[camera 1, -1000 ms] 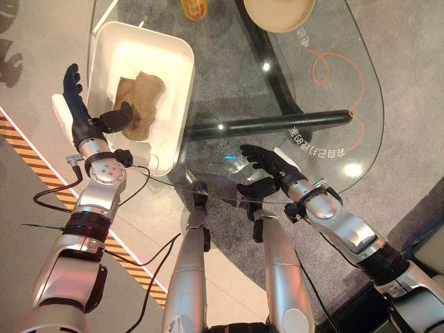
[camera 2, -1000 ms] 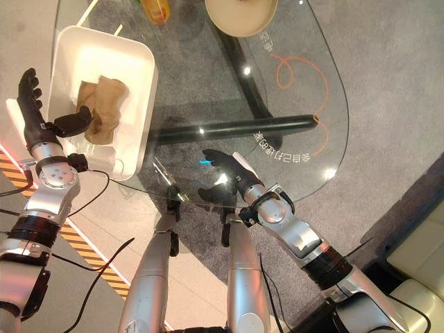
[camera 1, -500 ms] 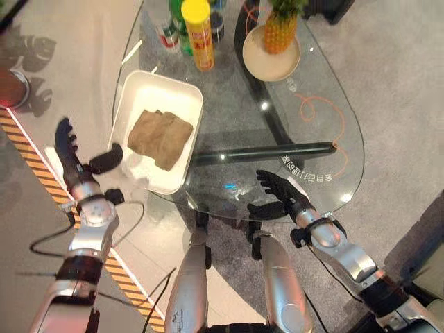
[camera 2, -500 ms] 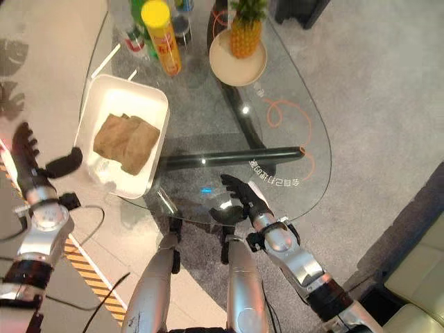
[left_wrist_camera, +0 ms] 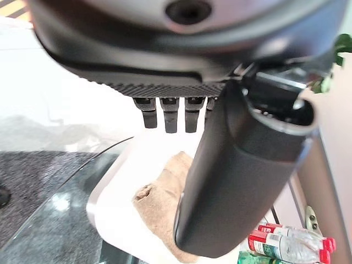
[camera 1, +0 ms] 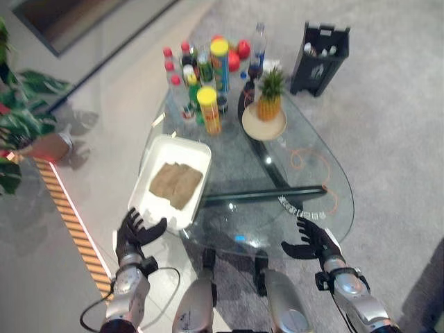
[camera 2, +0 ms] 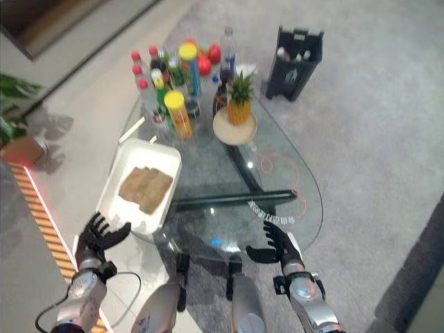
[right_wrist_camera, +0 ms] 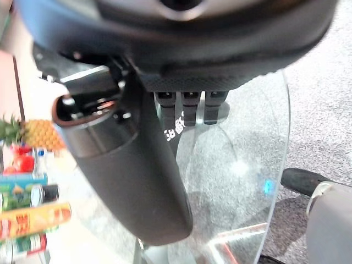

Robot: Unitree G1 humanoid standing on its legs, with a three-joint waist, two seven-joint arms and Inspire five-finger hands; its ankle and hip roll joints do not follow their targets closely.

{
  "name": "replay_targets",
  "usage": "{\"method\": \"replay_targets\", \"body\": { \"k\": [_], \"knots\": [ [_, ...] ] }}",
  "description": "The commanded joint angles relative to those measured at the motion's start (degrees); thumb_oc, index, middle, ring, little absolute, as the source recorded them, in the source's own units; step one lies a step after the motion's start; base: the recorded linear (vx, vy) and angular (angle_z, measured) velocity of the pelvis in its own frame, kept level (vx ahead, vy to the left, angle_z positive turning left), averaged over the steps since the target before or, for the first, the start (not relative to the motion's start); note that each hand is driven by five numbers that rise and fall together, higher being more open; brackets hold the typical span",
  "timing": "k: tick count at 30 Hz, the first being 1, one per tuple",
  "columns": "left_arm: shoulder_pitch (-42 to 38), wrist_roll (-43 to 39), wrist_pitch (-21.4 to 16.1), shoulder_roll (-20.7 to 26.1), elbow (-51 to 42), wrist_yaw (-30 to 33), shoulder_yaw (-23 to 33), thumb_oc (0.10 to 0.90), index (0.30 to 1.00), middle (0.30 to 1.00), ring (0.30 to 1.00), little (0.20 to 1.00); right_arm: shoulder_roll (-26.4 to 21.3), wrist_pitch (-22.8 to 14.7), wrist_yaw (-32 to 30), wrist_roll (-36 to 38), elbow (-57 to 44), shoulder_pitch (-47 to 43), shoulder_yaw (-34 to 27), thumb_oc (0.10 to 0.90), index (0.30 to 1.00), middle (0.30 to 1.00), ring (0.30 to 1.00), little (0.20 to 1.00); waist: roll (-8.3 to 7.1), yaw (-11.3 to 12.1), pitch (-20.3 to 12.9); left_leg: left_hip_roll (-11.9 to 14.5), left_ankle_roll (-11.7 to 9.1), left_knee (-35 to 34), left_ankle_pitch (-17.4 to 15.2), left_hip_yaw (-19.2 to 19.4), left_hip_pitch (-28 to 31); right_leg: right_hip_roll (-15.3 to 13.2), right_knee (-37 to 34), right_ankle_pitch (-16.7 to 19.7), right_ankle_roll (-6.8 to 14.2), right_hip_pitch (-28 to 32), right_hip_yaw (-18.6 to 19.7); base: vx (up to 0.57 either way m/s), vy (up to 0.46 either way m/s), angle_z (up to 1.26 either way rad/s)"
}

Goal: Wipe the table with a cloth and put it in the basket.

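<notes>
A brown cloth [camera 1: 176, 184] lies folded flat inside the white basket [camera 1: 161, 152] on the left side of the glass table [camera 1: 305, 182]. In the left wrist view the cloth [left_wrist_camera: 162, 192] shows past the fingers, lying in the basket [left_wrist_camera: 118, 190]. My left hand [camera 1: 134, 232] is open near the basket's near end, off the table edge, holding nothing. Over the table's near right edge, my right hand [camera 1: 310, 241] is open too, with nothing in it. The table [right_wrist_camera: 242, 148] shows under the right hand's fingers.
Several bottles and cans [camera 1: 206, 73] crowd the far end of the table. A pineapple on a tan plate [camera 1: 265, 118] stands beside them. A dark crate [camera 1: 318, 59] sits on the carpet beyond. A potted plant [camera 1: 21, 125] stands at the left. An orange striped line [camera 1: 73, 225] runs along the floor.
The camera has risen and pulled back, so the whole table now shows. Both hands have drawn back from the table towards the robot. The cloth still lies in the basket.
</notes>
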Motion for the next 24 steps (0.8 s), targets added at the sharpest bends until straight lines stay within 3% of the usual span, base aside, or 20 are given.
{"method": "replay_targets", "body": {
  "k": [1, 4, 14, 24],
  "knots": [
    [1.58, -0.13, -1.02, 3.05, 2.78, -2.54, -0.14, 0.800, 0.900, 0.900, 0.900, 0.900, 2.46, -1.21, -2.15, -0.33, 0.39, 1.70, -0.72, 0.800, 0.900, 0.900, 0.900, 0.900, -4.52, -0.45, -5.43, -3.83, 0.05, 3.02, -5.28, 1.07, 1.81, 0.82, -12.25, 5.53, 1.18, 8.20, -1.33, 0.07, -0.025, 0.10],
    [1.34, -0.33, 2.30, 0.82, 10.40, -4.77, -0.81, 0.800, 0.900, 0.900, 0.900, 0.900, 5.13, -1.29, -3.29, -0.25, 10.91, 0.80, -1.57, 0.800, 0.900, 0.900, 0.900, 0.900, -4.39, -0.47, -7.33, -3.18, 0.07, 2.20, -5.50, 1.62, 3.40, 0.68, -13.84, 6.02, 1.31, 9.95, -1.37, 0.06, -0.029, 0.06],
    [-0.96, -2.23, 5.82, -3.18, 33.57, -8.93, -3.32, 0.800, 0.900, 0.900, 0.900, 0.900, 11.62, -3.88, -0.80, 4.07, 42.35, -3.38, -3.34, 0.800, 0.900, 0.900, 0.900, 0.900, -3.69, -0.29, -10.84, -1.59, 0.18, -1.69, -5.27, 3.05, 7.37, 0.75, -17.03, 6.72, 1.80, 13.19, -1.38, 0.06, -0.020, -0.03],
    [-2.04, -1.21, 10.69, -5.30, 38.74, -12.20, -3.74, 0.800, 0.900, 0.900, 0.900, 0.900, 14.11, -1.28, 0.58, 5.00, 50.76, -4.98, -4.69, 0.800, 0.900, 0.900, 0.900, 0.900, -2.95, -0.13, -12.38, -1.19, 0.29, -3.76, -5.48, 4.26, 9.26, -0.02, -18.54, 7.37, 2.38, 14.39, -1.96, 0.04, -0.002, -0.04]
  ]
}}
